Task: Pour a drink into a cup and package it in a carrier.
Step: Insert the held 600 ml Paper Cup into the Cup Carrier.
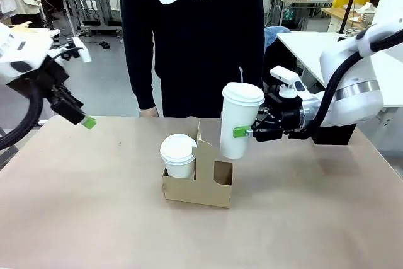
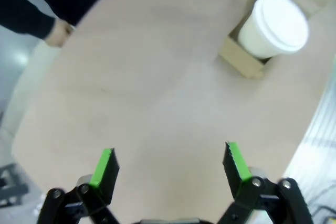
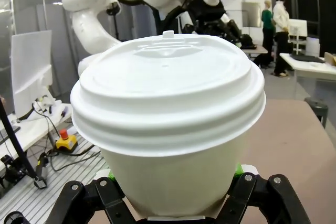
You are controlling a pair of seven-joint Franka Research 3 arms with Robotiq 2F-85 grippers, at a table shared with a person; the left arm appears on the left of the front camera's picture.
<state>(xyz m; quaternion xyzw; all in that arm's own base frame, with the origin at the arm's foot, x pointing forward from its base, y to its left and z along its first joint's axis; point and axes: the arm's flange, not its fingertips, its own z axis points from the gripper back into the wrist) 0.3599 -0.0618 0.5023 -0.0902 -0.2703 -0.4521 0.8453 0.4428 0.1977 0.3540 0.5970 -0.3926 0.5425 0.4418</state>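
Left side: the left tool [image 1: 80,118] hangs above the far-left part of the worktop [image 1: 75,206], well apart from the task's things. In the left wrist view its green pads [image 2: 106,165] stand wide apart with nothing between them. My judgement is that it is parked out of the way, leaving the middle free for the other arm.

Centre: the carrier [image 1: 198,187] sits flat on the worktop with its handle upright. A seated cup [image 1: 179,155], lidded, already fills its left hole and stands upright, lid uppermost. The right hole beside the handle is vacant. Behind the carrier a person in a dark top [image 1: 189,36] stands at the far edge, one hand [image 1: 148,112] near the worktop edge.

Right of centre: the cup [image 1: 238,121] is held clear of the worktop, just above and slightly right of the vacant hole, its base below the top of the handle. The right tool [image 1: 247,132] pinches it from the side at mid-body, one green pad visible against the white cup. In the right wrist view the lid [image 3: 168,87] is fitted squarely, and the fingers close on the cup body below it. The side grip, low of the lid, appears chosen to keep the cup level and the base free for entry.

Orientation: the cup's long axis is near vertical, with the lid up and the narrow base pointing down toward the carrier. A slight lean cannot be ruled out.

Judgement: the cup needs to be moved a little leftward and lowered straight into the hole. The handle is the nearest obstruction.
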